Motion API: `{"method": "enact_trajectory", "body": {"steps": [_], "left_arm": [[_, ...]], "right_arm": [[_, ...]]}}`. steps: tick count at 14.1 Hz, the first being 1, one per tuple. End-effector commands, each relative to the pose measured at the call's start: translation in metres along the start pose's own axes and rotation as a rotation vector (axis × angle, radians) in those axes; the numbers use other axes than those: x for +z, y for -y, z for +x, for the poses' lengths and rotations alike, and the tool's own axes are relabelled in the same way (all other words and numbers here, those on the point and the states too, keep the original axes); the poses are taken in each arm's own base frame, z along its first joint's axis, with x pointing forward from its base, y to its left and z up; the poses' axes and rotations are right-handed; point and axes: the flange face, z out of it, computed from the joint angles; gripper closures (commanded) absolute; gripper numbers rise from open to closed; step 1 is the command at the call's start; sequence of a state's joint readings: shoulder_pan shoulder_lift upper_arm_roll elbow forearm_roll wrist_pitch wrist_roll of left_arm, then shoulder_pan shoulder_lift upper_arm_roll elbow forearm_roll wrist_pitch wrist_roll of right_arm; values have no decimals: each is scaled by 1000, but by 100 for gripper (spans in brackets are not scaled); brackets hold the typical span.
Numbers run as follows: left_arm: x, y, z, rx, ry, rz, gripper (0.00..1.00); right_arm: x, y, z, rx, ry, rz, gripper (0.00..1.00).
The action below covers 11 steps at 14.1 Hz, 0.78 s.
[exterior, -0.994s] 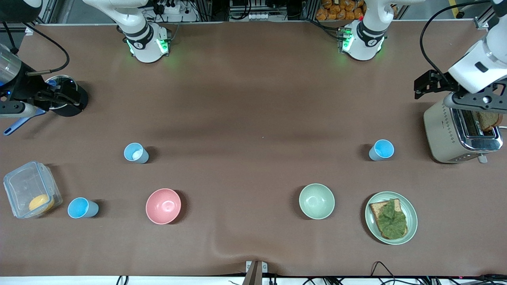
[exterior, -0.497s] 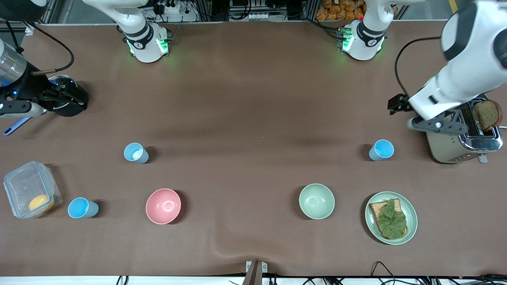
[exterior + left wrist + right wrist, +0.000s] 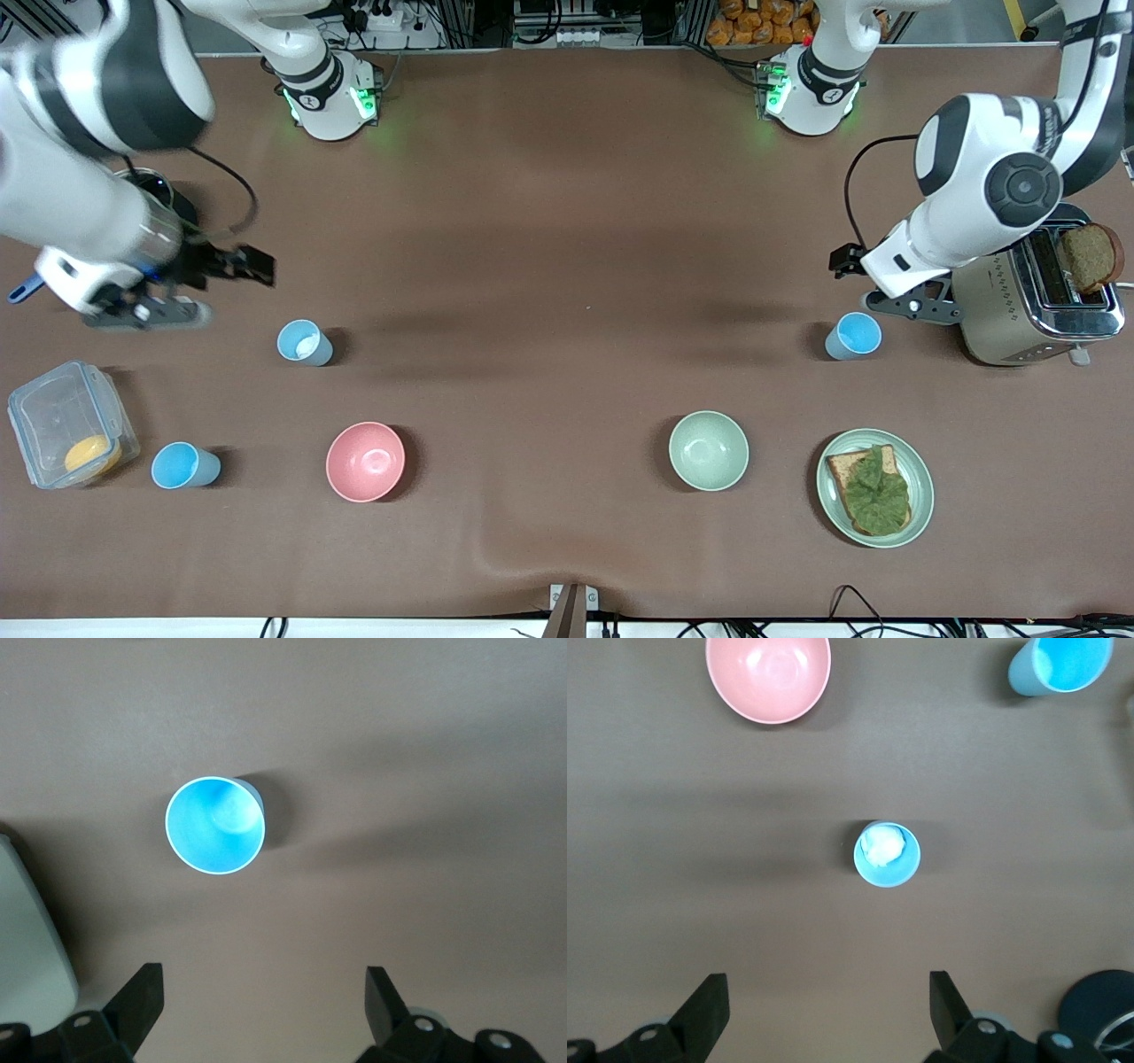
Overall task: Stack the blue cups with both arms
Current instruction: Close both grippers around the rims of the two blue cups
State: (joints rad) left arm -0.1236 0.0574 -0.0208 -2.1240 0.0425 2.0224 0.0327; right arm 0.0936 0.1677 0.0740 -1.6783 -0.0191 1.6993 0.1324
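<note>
Three blue cups stand upright and apart on the brown table. One (image 3: 854, 336) is beside the toaster; it also shows in the left wrist view (image 3: 215, 825). The paler one with a whitish inside (image 3: 305, 343) is toward the right arm's end and shows in the right wrist view (image 3: 887, 854). The third (image 3: 184, 466) stands beside the clear box and shows in the right wrist view too (image 3: 1060, 663). My left gripper (image 3: 846, 260) (image 3: 263, 1001) is open and empty, up in the air close to the first cup. My right gripper (image 3: 248, 264) (image 3: 828, 1001) is open and empty, up in the air close to the paler cup.
A toaster (image 3: 1028, 306) holds a bread slice (image 3: 1090, 255). A plate (image 3: 921, 496) with toast and lettuce and a pale green bowl (image 3: 708, 450) lie nearer the camera. A pink bowl (image 3: 365, 461), a clear box (image 3: 71, 434) and a black pot (image 3: 168, 195) are at the right arm's end.
Both arms have swung in from the table's ends. The left gripper left the toaster and came close to the cup beside it. The right gripper left the black pot and came close to the paler cup.
</note>
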Motion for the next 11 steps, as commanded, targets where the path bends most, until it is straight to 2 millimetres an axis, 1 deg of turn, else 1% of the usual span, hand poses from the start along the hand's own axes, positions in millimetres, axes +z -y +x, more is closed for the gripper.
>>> {"method": "enact_trajectory", "body": {"steps": [1, 3, 4, 5, 6, 7, 8, 9, 11], "left_arm": [[17, 5, 5, -20, -2, 12, 0], [37, 20, 14, -38, -4, 17, 0], [48, 27, 17, -48, 4, 13, 0], [56, 28, 22, -50, 7, 12, 0], [65, 31, 27, -54, -2, 10, 0], [76, 42, 33, -72, -13, 7, 0], [88, 59, 42, -97, -29, 2, 0], [99, 69, 50, -114, -34, -2, 0], [115, 86, 64, -140, -27, -7, 0]], "right_arm": [[51, 25, 21, -39, 11, -134, 0], [85, 23, 22, -50, -15, -134, 0], [109, 25, 19, -60, -37, -126, 0], [130, 25, 16, -66, -60, -118, 0], [148, 21, 12, -65, -74, -112, 0], [161, 14, 10, -58, -76, -107, 0], [173, 9, 8, -54, -93, -101, 0], [184, 9, 4, -58, -100, -97, 0], [202, 3, 6, -52, -105, -90, 0]]}}
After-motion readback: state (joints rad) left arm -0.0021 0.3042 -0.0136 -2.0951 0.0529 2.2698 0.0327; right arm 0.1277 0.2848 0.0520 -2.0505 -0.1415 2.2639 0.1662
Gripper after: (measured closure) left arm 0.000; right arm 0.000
